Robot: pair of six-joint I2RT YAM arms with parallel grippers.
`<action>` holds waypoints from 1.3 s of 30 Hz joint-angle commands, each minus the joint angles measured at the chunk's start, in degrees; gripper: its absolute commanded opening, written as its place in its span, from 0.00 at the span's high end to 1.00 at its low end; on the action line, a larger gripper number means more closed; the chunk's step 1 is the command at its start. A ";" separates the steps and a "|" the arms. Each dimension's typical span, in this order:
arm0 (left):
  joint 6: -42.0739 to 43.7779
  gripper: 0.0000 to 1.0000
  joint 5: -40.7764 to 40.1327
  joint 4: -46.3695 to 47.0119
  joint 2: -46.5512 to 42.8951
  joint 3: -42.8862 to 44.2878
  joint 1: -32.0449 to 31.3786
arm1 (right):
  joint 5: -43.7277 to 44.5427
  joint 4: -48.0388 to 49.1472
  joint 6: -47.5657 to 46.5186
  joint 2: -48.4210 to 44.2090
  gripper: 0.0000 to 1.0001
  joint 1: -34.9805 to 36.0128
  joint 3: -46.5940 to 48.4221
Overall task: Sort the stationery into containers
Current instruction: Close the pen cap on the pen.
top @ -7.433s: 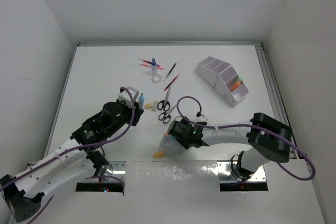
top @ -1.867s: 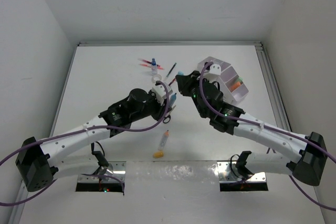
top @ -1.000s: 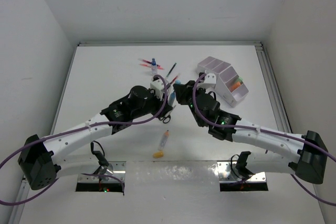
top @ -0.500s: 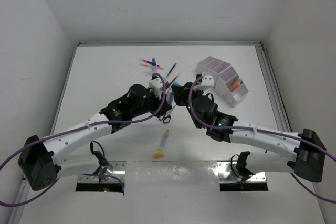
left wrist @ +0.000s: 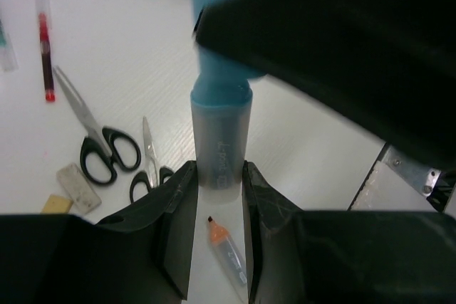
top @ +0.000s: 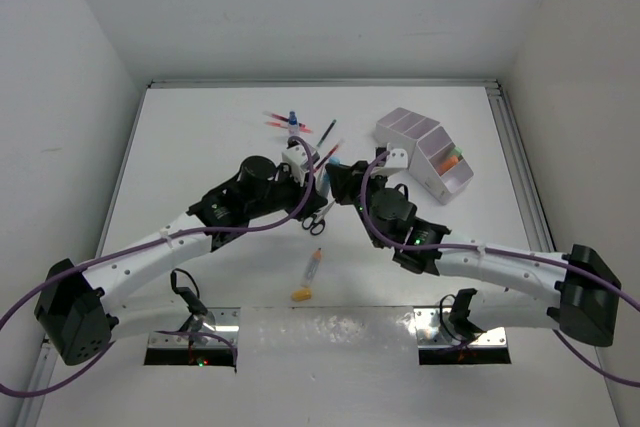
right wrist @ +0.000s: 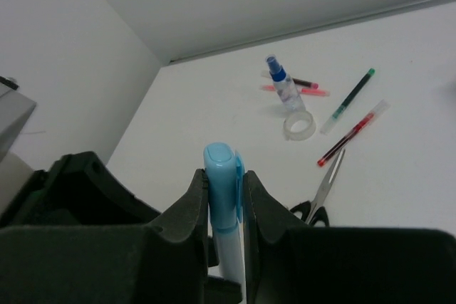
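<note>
Got one light-blue capped plastic marker (right wrist: 219, 158) pinched between left pincer (left wrist: 217, 176) and right pincer (right wrist: 224, 183), mid-air over white counter (top: 200, 147). Also spotting two black-handled scissors (left wrist: 103, 140), one orange-tipped marker (left wrist: 228, 250), one white stepped plastic organiser (top: 400, 142) off right.

Light-blue marker (right wrist: 223, 194), black-handled scissors (left wrist: 96, 130).

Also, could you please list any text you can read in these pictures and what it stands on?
Blue highlighter: faint lettering along its translucent barrel, too blurred to read.
Spray bottle, pens, scissors, organiser: no readable text on any.
</note>
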 commanded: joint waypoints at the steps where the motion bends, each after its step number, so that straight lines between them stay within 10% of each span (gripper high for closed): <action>1: 2.04 1.00 0.99 11.04 -0.88 2.98 0.73 | -3.26 -0.35 -0.17 1.51 1.00 1.28 -2.33; 15: -0.50 1.00 -1.82 13.67 -0.62 3.68 4.41 | -3.26 4.40 -4.48 4.32 1.00 3.65 -4.61; 21: -2.79 1.00 8.88 27.35 -0.27 4.12 9.08 | -2.38 6.16 -4.12 8.35 1.00 6.54 -7.52; 39: 9.78 1.00 3.10 32.13 -0.62 4.03 8.37 | -7.46 8.97 5.28 20.05 1.00 9.71 -11.48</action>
